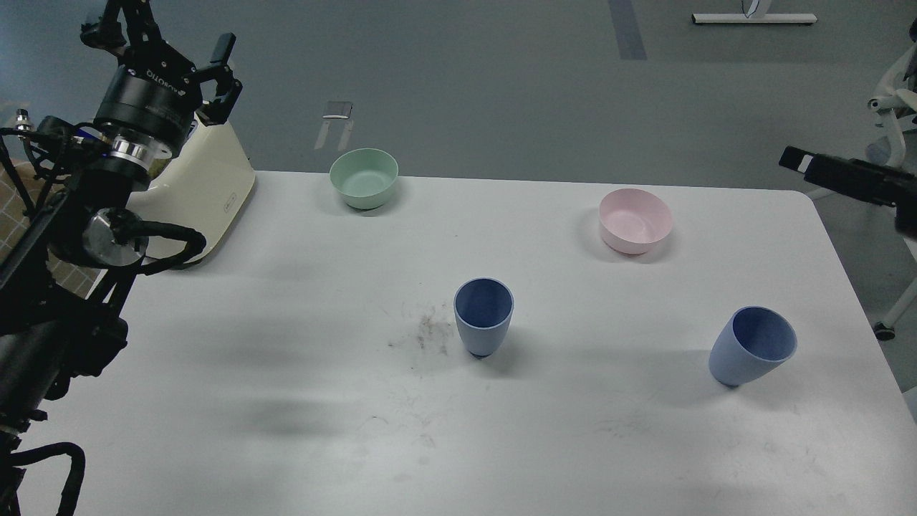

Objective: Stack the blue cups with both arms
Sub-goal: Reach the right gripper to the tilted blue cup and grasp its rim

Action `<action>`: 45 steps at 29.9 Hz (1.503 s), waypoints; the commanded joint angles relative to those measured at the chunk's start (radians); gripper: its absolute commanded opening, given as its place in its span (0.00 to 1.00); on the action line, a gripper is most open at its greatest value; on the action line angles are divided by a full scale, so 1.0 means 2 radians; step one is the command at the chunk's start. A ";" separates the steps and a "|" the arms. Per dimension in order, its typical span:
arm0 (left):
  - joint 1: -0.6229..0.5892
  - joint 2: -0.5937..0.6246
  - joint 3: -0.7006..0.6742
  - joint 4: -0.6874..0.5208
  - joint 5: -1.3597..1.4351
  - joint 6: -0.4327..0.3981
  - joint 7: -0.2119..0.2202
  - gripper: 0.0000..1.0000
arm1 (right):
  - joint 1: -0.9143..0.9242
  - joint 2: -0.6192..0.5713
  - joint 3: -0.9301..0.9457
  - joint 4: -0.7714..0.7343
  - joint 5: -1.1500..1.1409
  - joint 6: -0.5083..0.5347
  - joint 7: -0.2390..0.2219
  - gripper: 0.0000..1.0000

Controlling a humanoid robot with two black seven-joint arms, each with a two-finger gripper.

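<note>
Bench [286, 401] front half open; two blue cups [483, 316] [752, 346] upright mid-bench, two bowls behind. Left claw [215, 72] spread apart, empty; right claw [791, 158] state unclear.

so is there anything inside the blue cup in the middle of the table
Nothing shows inside the middle blue cup: only its darker blue inner wall is visible. The very bottom of the inside is hidden by the near rim.

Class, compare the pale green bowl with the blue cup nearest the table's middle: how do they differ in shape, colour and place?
The green bowl is wide and shallow; the middle blue cup is taller and tapers to a narrow base. The bowl is pale green; the cup is periwinkle, darker inside. The bowl sits by the table's far edge; the cup stands near its middle. Both are upright, empty and handleless.
</note>
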 commanded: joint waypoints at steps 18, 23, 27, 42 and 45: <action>0.000 -0.008 0.008 -0.006 0.006 -0.014 0.005 0.98 | -0.098 -0.015 -0.022 0.033 -0.108 0.000 -0.001 1.00; -0.002 -0.008 0.009 -0.006 0.007 -0.015 0.005 0.98 | -0.106 -0.008 -0.026 0.034 -0.121 0.000 -0.002 0.97; -0.003 -0.007 0.009 -0.006 0.007 -0.015 0.005 0.98 | -0.106 -0.004 -0.026 0.033 -0.124 0.000 -0.006 0.90; -0.002 -0.015 0.009 -0.006 0.008 -0.015 0.005 0.98 | -0.105 0.007 -0.046 0.022 -0.136 0.000 -0.012 0.64; -0.002 -0.015 0.009 -0.006 0.008 -0.015 0.005 0.98 | -0.105 0.005 -0.046 0.022 -0.136 0.000 -0.012 0.49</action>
